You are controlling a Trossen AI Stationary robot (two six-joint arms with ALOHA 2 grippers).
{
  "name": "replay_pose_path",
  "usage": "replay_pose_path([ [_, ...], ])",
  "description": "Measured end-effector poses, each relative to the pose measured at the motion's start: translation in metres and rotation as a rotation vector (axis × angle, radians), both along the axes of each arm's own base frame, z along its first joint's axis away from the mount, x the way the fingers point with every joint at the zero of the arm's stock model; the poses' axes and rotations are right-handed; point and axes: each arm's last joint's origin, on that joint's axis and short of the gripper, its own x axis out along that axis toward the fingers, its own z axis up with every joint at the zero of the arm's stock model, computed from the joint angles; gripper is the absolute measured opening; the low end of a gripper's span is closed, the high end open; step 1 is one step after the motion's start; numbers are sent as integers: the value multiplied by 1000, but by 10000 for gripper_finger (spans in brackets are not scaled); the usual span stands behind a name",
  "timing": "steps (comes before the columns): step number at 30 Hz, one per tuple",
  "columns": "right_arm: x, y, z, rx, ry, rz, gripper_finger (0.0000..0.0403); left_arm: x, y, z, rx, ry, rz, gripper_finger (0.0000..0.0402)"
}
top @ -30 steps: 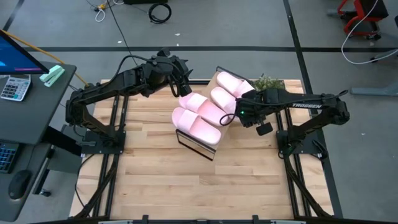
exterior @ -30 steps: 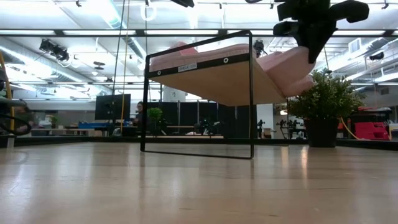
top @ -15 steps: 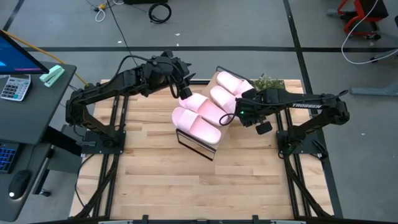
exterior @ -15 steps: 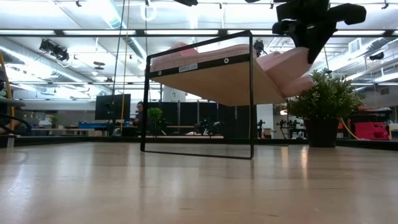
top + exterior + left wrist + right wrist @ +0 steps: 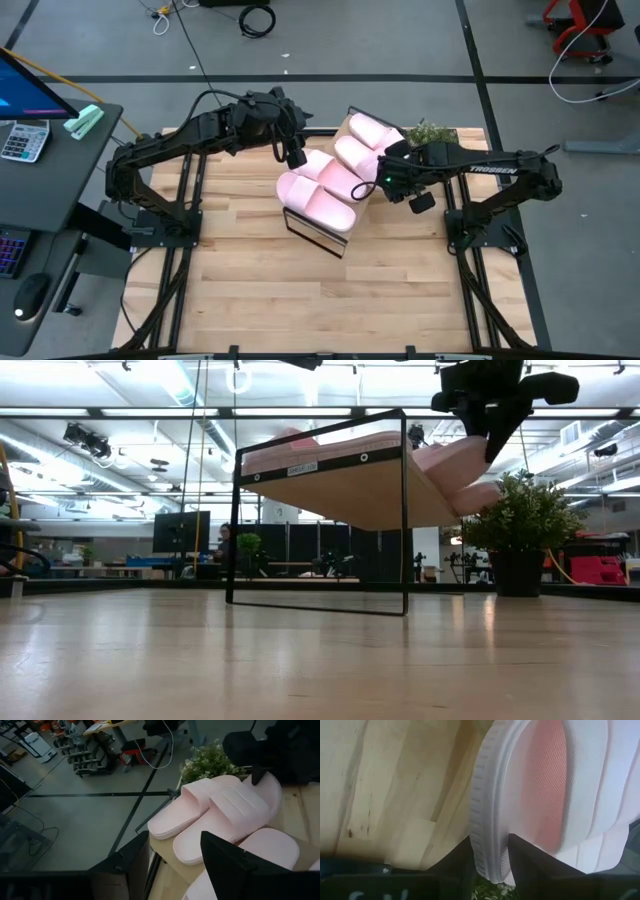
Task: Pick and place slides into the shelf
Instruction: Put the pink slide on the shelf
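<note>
Right gripper, centre-right of the high view, straddles the sole rim of one slide, fingers slack around it rather than pinching. That slide runs diagonally toward upper left. All the slides sit on the shelf, mid-frame. Left gripper hovers upper-left of them, half open, empty.

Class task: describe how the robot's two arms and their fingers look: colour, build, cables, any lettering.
Both arms are black, jointed tubes. The right arm carries white "TROSSEN" lettering; a black cable loops over the left arm. The fingers are flat, dark and angular.
</note>
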Motion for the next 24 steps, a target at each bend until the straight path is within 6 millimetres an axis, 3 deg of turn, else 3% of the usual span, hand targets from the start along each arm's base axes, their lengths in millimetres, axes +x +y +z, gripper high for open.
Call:
replay_pose_path([
  [10, 0, 1, 0, 34, -9, -8, 125, 0, 0, 0, -6, 2, 2, 186],
  [24, -1, 2, -1, 61, -35, -120, 175, -1, 0, -3, -27, 18, 9, 183],
])
